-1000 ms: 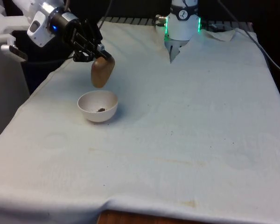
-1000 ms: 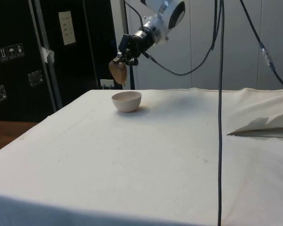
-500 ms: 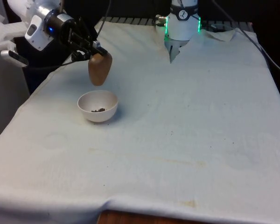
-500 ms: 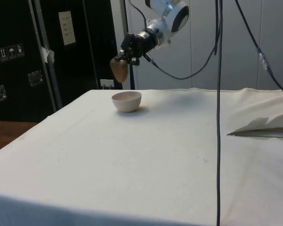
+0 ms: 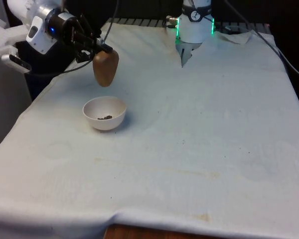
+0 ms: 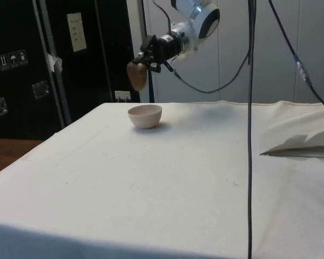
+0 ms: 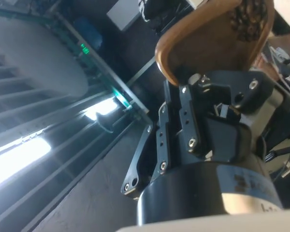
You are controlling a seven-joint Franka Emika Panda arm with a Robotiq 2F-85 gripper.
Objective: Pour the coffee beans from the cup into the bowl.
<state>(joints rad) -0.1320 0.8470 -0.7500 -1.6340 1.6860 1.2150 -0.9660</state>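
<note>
A white bowl (image 5: 104,113) (image 6: 145,116) sits on the cloth near the front view's left edge, with a few dark coffee beans in its bottom. My gripper (image 5: 100,49) (image 6: 143,59) (image 7: 195,79) is shut on the rim of a brown cup (image 5: 105,68) (image 6: 136,75) (image 7: 210,36). The cup hangs tipped over, well above the bowl and slightly behind it in the front view. In the wrist view, dark beans lie against the cup's inner wall.
The white cloth (image 5: 189,129) runs wide to the front view's right. The robot's base (image 5: 194,25) stands at the far end. Black cables (image 6: 251,135) hang down in the side view, and a fold of cloth (image 6: 308,145) lies at its right.
The gripper has risen with the cup, away from the bowl and a little towards the front view's left. The cup's tilt has increased. The bowl has stayed put.
</note>
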